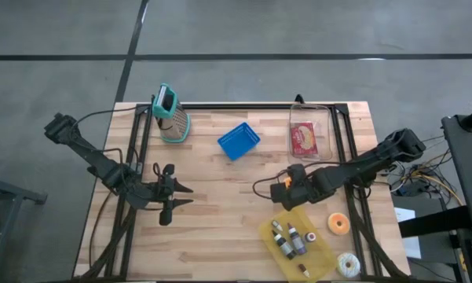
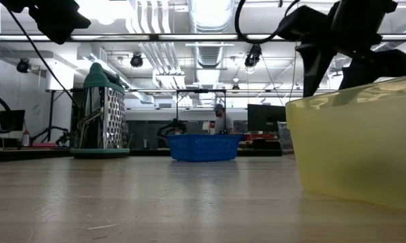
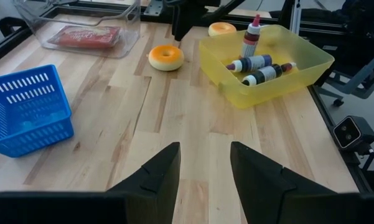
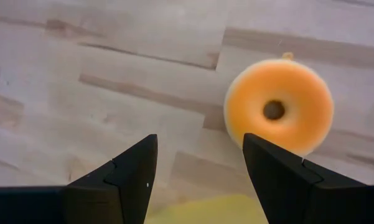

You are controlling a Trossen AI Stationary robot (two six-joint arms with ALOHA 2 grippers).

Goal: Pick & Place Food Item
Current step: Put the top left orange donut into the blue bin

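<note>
Light wooden planking forms the table (image 1: 220,236), which is bordered by a dark frame and stands on a grey floor. At the left, the left gripper (image 1: 175,195) is held above the planks with its fingers spread apart and nothing between them. Behind it, near the far edge, a teal-based grater (image 1: 171,116) stands upright. A blue basket (image 1: 239,141) is positioned near the middle of the table, well apart from both arms. To its right, a clear container (image 1: 309,135) with a red packet inside is placed at the far edge. The right gripper (image 1: 276,191) is held over an orange doughnut just beside the yellow tray (image 1: 320,253), its fingers wide apart and gripping nothing. Small bottles (image 1: 290,238) are lying in the tray. Another orange doughnut (image 4: 279,107) is resting flat on the table to the right of the tray, untouched. A paler doughnut (image 1: 348,264) is located near the front right corner.
</note>
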